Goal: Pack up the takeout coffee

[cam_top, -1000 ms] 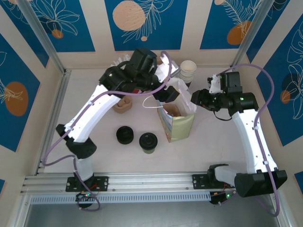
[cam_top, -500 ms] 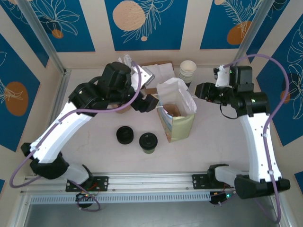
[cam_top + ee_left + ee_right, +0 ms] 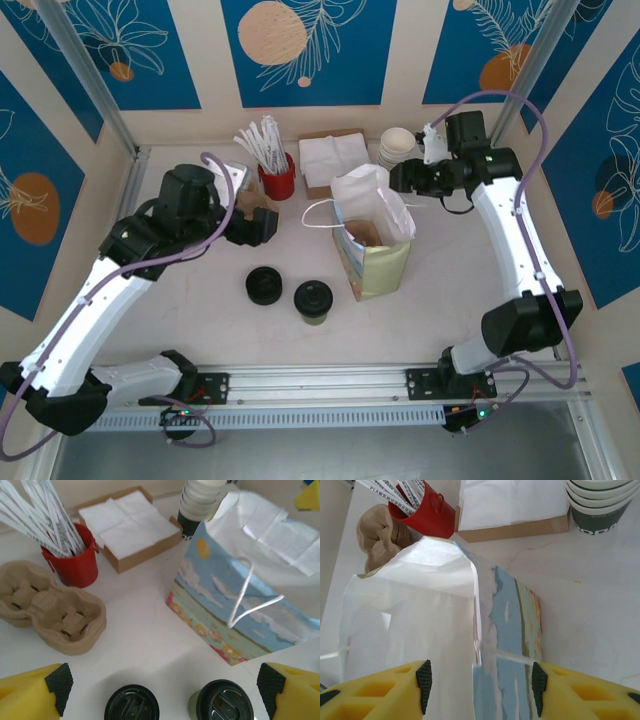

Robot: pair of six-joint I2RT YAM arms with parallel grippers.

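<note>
Tabletop (image 3: 150,640): left wrist sees coffee (image 3: 220,706); right, bag (image 3: 420,610)

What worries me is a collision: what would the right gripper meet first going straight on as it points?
Probably the white open mouth of the blue printed paper bag, directly ahead of the right gripper; depth unclear.

The left gripper (image 3: 165,685) stands wide, yellow fingers (image 3: 30,692) in both bottom corners; between them along the bottom edge sit a black lid (image 3: 132,706) and, to its right, the takeout coffee (image 3: 222,702). A printed paper bag (image 3: 235,605) occupies the right; pulp cup carrier (image 3: 50,605) at left; red cup of straws (image 3: 75,560) upper left; napkin box (image 3: 130,525) and stacked cups (image 3: 200,505) along the top.
</note>
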